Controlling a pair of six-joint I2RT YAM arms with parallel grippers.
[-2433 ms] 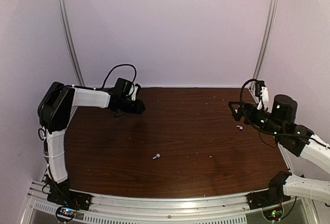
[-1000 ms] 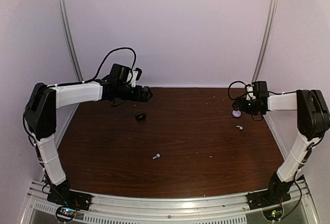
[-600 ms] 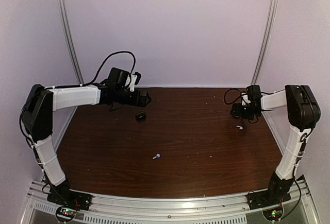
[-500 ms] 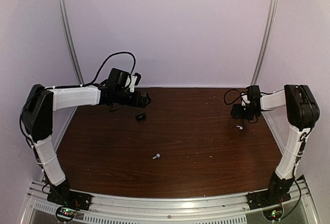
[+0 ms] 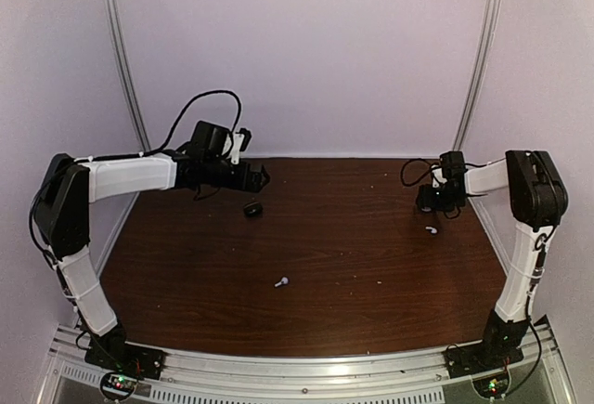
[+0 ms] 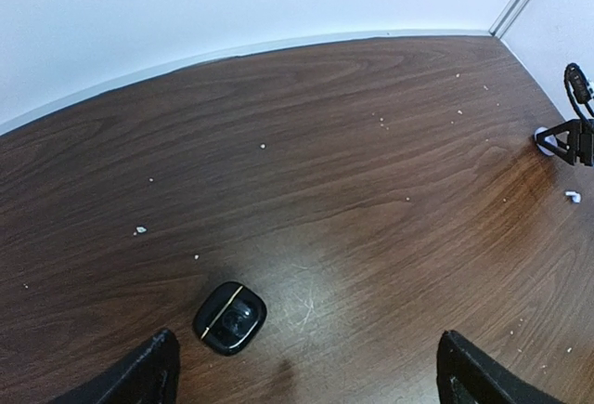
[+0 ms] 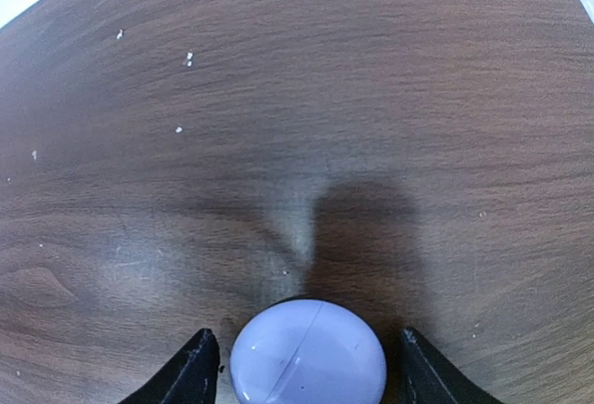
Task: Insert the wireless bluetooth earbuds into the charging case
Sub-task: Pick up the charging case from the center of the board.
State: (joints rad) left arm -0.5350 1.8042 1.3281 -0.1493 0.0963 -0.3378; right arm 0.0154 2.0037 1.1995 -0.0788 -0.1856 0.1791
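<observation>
Overhead, a white earbud (image 5: 281,282) lies mid-table toward the near side, and a second earbud (image 5: 431,229) lies by the right edge, just near of the right gripper (image 5: 427,202). The left gripper (image 5: 260,178) hovers just left of centre toward the back, beside a black charging case (image 5: 251,208); black buds — none findable. Left wrist: fingers (image 6: 148,371) spread wide, that case shut. Right wrist: parted fingers (image 7: 195,367) flank a closed white charging case (image 7: 308,353), cropped below — a grasp seems imminent; next, close squarely, then open the lid.

Your dark wooden table (image 5: 353,265) holds a black case (image 5: 251,208) upper left, a white earbud (image 5: 281,282) at centre, a second earbud (image 5: 430,230) and round white case (image 7: 308,353) far right.
</observation>
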